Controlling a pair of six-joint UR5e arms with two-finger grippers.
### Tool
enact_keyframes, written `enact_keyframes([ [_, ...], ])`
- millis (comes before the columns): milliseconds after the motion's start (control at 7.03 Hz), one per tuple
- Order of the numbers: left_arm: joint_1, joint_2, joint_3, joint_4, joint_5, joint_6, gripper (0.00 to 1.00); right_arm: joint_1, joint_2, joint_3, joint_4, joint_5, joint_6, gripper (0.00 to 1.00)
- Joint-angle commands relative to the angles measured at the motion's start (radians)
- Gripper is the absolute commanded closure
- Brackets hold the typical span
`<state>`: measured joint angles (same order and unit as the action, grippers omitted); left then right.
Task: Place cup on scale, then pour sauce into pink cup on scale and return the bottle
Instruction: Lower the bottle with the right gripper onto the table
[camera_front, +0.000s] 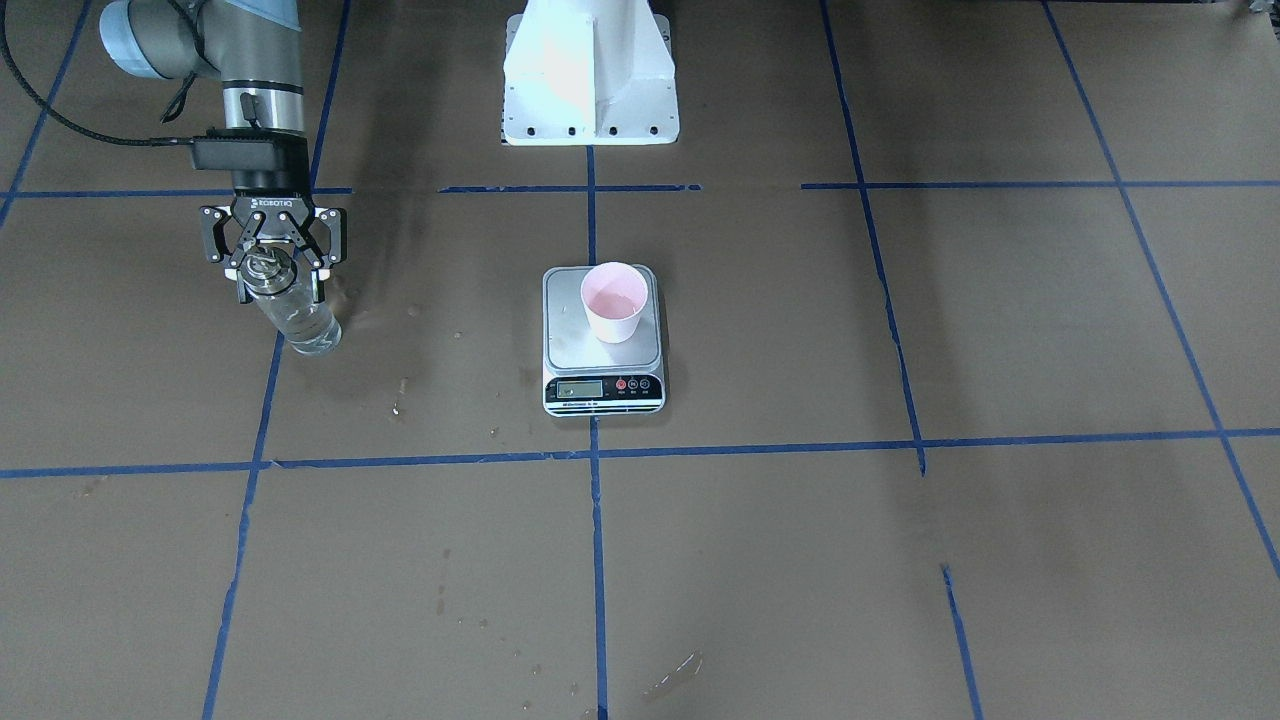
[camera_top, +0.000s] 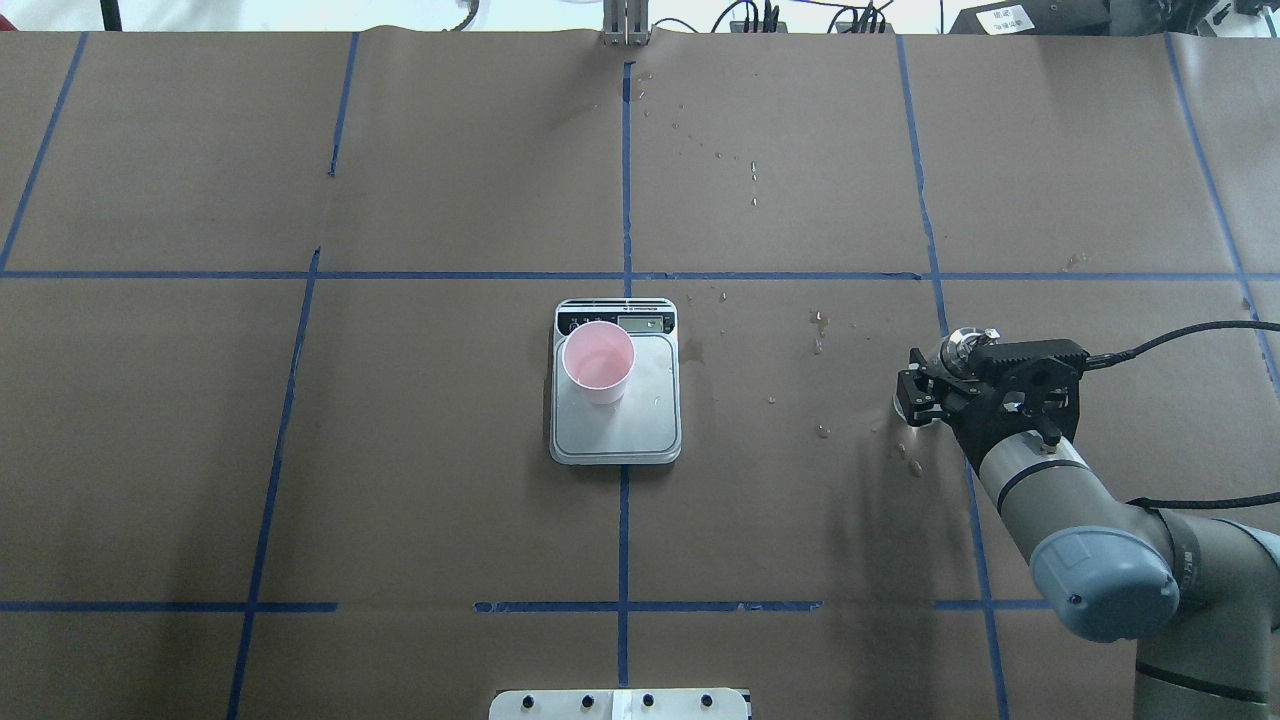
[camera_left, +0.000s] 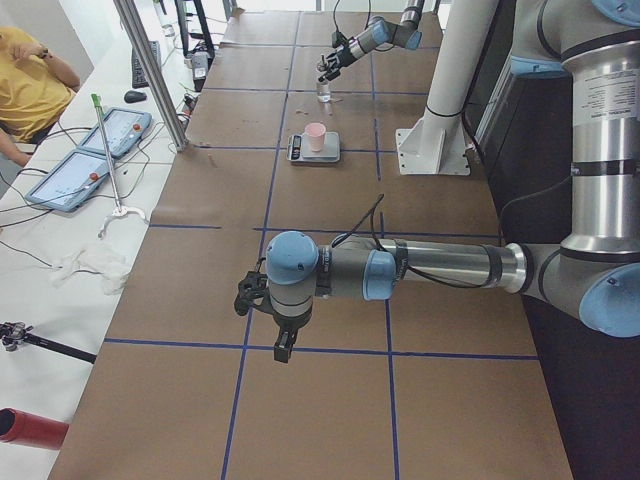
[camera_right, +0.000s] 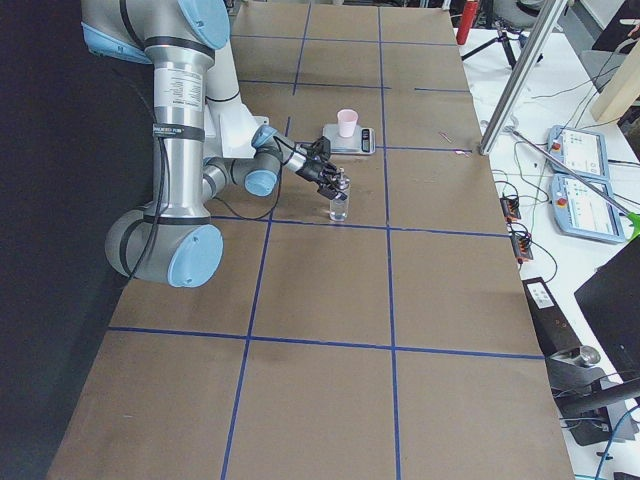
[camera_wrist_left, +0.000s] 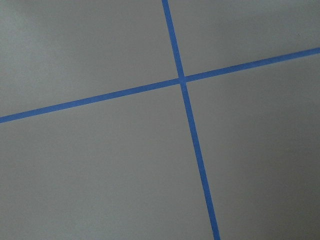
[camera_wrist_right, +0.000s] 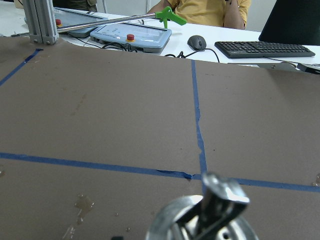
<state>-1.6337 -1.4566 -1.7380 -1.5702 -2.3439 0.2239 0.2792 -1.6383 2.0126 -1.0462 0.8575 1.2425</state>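
The pink cup (camera_front: 615, 300) stands upright on the scale (camera_front: 572, 345), toward its display end; it also shows in the overhead view (camera_top: 598, 362). The clear glass bottle (camera_front: 300, 322) stands on the table far to the robot's right of the scale, with clear liquid in its lower part. My right gripper (camera_front: 280, 285) is opening around its metal collar. The spout (camera_wrist_right: 220, 197) fills the bottom of the right wrist view. My left gripper (camera_left: 250, 295) hangs low over bare paper far from the scale; I cannot tell whether it is open.
The robot's white pedestal (camera_front: 590, 70) stands behind the scale. Wet drops (camera_top: 820, 330) dot the brown paper between scale and bottle. Blue tape lines grid the table. Tablets, a keyboard and a seated person (camera_wrist_right: 200, 10) are beyond the far edge.
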Motion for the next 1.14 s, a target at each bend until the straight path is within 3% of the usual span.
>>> enact_keyframes([
  [0, 0.000, -0.001, 0.000, -0.001, 0.000, 0.000, 0.00, 0.000, 0.000, 0.000, 0.000, 0.000, 0.000, 0.00],
  [427, 0.000, -0.001, 0.000, -0.007, 0.000, 0.000, 0.00, -0.002, -0.008, -0.014, 0.003, 0.000, 0.059, 0.00],
  [712, 0.000, -0.001, 0.000, -0.007, 0.000, 0.000, 0.00, -0.035, -0.058, -0.031, 0.107, -0.006, 0.072, 0.00],
  [996, 0.000, 0.001, 0.002, -0.005, 0.000, 0.000, 0.00, -0.076, -0.060, -0.029, 0.117, -0.026, 0.098, 0.00],
])
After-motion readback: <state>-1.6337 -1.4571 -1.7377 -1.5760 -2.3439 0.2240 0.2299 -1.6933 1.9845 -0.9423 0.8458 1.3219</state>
